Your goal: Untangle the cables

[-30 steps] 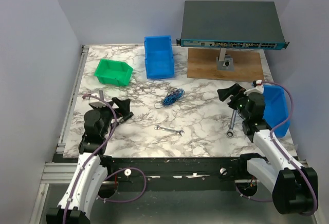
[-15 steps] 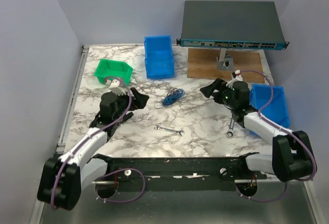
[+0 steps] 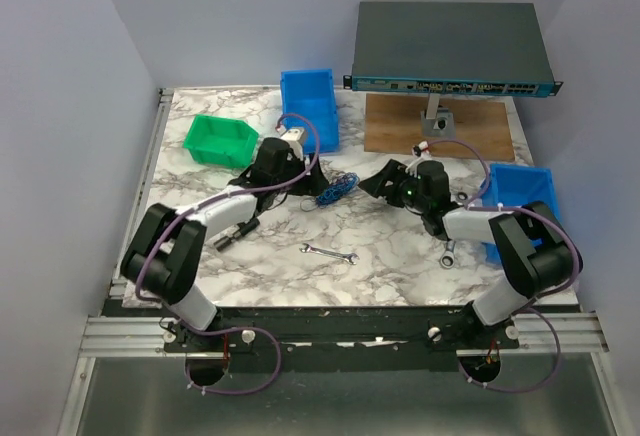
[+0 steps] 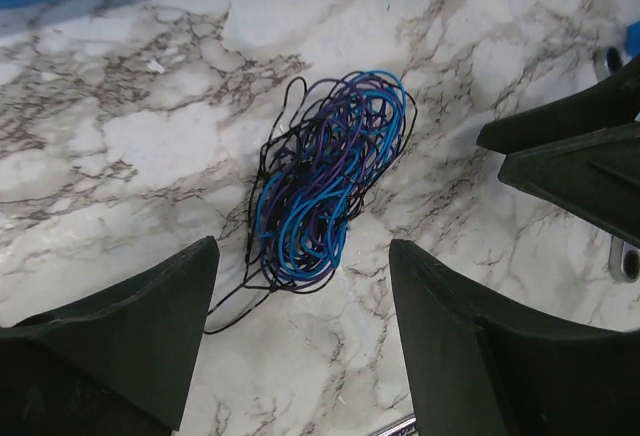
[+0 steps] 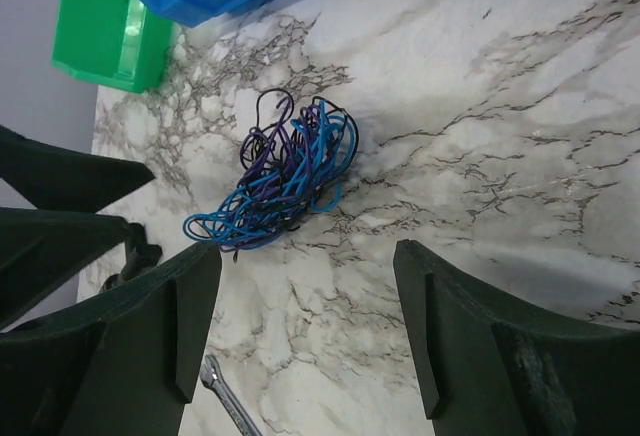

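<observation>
The cables (image 3: 337, 188) are seen as 1 knotted clump of thin blue and black wire, with some purple strands. The clump lies on the marble table (image 3: 400, 246) near its middle, just near of the far blue bin (image 3: 308, 108) and to the right of the green bin (image 3: 220, 140). In both wrist views the loops are wound over one another. No wire is laid out apart from the clump, though 1 black end trails from its edge. The left gripper (image 4: 302, 251) is poised at the clump's left side and the right gripper (image 5: 307, 248) at its right, so the clump lies between the 2. The left gripper's fingers (image 4: 130, 336) are spread wide, with table, wire, a blue bin and the right gripper's fingers visible beyond them. The right gripper's fingers (image 5: 480, 356) are likewise spread, and no wire is pinched by either gripper. The task is judged barely begun. Both grippers are placed for a grasp, but the gripping, the pulling apart and the separating of the wires are all left to be done. A small wrench (image 3: 330, 252) lies nearer the bases, well apart from the clump.
</observation>
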`<control>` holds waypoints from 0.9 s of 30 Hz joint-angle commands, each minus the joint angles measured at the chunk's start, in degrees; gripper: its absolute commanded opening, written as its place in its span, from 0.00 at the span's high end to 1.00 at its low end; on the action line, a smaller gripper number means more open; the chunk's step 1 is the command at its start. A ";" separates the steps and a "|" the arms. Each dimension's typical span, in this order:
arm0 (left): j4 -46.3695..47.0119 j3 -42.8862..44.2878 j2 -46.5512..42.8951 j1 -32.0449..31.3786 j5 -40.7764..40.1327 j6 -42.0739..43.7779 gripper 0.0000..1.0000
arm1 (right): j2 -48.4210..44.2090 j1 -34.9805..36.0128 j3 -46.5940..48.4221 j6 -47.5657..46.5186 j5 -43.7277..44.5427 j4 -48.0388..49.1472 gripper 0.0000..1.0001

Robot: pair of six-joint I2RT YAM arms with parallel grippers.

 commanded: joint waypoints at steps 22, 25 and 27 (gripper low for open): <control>-9.77 13.85 15.94 -1.82 18.28 -0.60 1.00 | 10.04 4.10 -0.33 -1.04 -2.47 15.12 0.27; -7.69 13.46 16.27 -1.82 20.29 -1.69 1.00 | 12.24 4.12 0.98 -0.29 -4.13 15.37 0.28; -5.21 12.62 16.01 -1.78 22.31 -2.61 1.00 | 13.37 4.18 1.63 0.38 -4.69 15.10 0.28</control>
